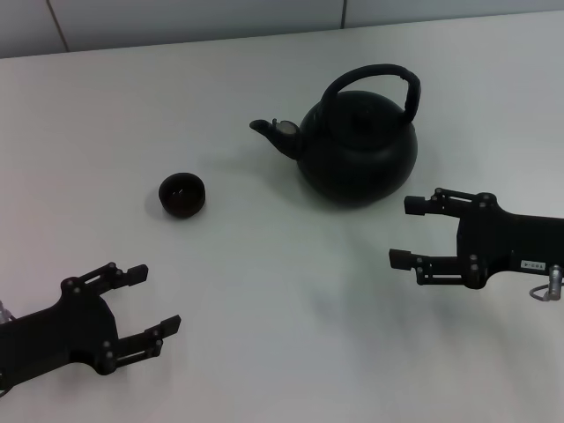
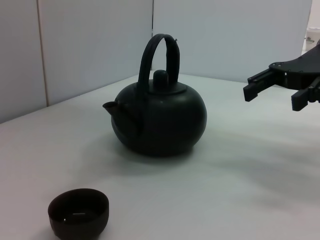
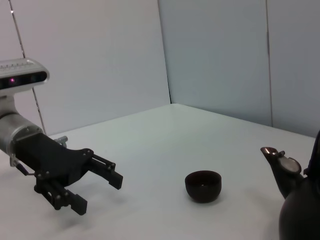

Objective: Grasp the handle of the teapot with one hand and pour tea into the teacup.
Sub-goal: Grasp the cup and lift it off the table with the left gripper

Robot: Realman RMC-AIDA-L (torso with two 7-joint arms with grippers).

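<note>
- The teapot point(image 1: 357, 150) is seen standing upright on the white table point(image 1: 264, 291), past the table's middle and a little to the right in the head view.
- Its handle point(image 1: 370, 84) is arched over the lid, free of any grip; the lid knob point(image 2: 160, 77) is seen under the arch in the left wrist view.
- The spout point(image 1: 273, 132) is pointed toward 9 o'clock in the head view, toward the teacup's side.
- The teacup point(image 1: 182, 194) is set upright at about 8 o'clock from the teapot, well apart from it; its mouth is turned up, and whether anything is in it cannot be told.
- The right gripper point(image 1: 410, 233) is found at about 5 o'clock from the teapot, near it but not touching. Its jaws are released, with a clear gap between the two fingers point(image 1: 423, 205), and nothing is held. The fingers are pointed toward 9 o'clock.
- The same right gripper point(image 2: 272, 90) is seen in the left wrist view beside the teapot, clear of the pot.
- The left gripper point(image 1: 152, 301) is placed at about 6 o'clock from the teacup, well apart from it, near the table's front edge. Its jaws are also released and nothing is held.
- In the right wrist view the left gripper point(image 3: 97, 187) is seen above the table, away from the teacup point(image 3: 203, 186), with the spout point(image 3: 277, 161) at the view's edge.
</note>
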